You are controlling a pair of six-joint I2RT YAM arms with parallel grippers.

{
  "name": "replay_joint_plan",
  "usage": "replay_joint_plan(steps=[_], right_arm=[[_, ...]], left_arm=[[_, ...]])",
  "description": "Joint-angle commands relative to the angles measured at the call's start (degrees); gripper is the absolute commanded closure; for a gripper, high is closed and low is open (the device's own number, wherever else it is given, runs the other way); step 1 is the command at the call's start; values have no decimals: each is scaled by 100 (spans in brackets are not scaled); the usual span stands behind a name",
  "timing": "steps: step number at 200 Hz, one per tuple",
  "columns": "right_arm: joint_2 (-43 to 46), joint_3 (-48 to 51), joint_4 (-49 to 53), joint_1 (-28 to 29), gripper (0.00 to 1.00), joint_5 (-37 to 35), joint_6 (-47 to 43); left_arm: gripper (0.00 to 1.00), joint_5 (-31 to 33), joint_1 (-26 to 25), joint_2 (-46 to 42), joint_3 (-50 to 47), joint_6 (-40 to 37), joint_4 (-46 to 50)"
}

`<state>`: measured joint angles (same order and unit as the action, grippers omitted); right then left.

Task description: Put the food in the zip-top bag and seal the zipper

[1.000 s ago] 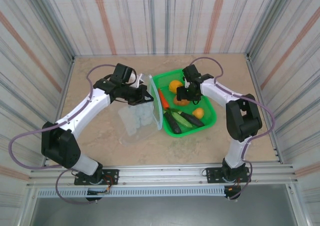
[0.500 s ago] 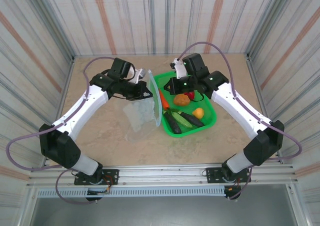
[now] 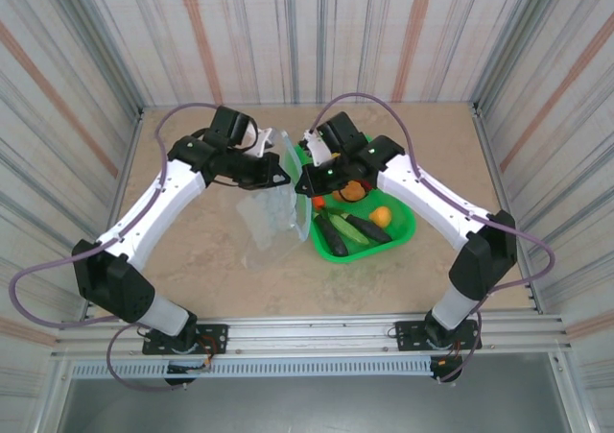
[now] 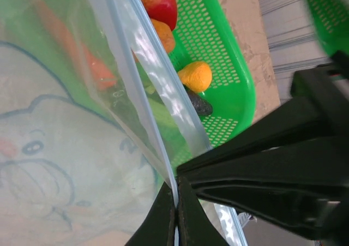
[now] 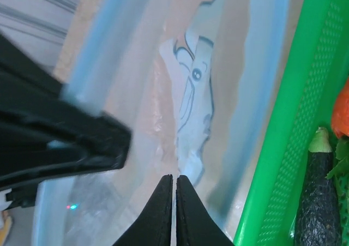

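Table (image 3: 182,260): pale marbled top; I see both arms bent in toward its middle.
Bag: the zip-top bag (image 3: 269,220) hangs upright just left of the green basket (image 3: 401,229), mouth up, its lower part on the table.
Zipper: the zipper (image 4: 143,77) runs as a pale-blue strip straight down into my left tips.
Left grip: the left pincer (image 4: 175,201) is pressed together, pinching the bag's zipper edge.
Right grip: the right pincer (image 5: 174,185) is pressed together at the bag's mouth, just beside the left one; I cannot tell whether film sits between its tips.
Food: the carrot (image 3: 318,203), two round orange fruits (image 3: 381,216), cucumber (image 3: 353,227), dark long pieces (image 3: 331,237) and apple (image 4: 162,0) all lie in the basket, outside the bag.
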<state>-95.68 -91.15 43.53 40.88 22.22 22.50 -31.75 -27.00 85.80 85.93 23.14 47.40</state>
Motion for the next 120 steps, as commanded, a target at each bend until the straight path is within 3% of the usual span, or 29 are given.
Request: replay_joint_plan(steps=[1,38,102,120], right_arm=[[-278,-179,226,112,89,-408,296],[-581,-371,74,349,85,-754,697],[-67,314,69,77,85,-2610,827],[54,465,-61,-18,85,-2467,814]], left_arm=[[100,14,-57,-274,526,-210,314],[100,-213,-136,-166,1212,-377,883],[100,1004,46,-381,2061,-865,2026],[100,984,46,-384,2160,-879,2127]])
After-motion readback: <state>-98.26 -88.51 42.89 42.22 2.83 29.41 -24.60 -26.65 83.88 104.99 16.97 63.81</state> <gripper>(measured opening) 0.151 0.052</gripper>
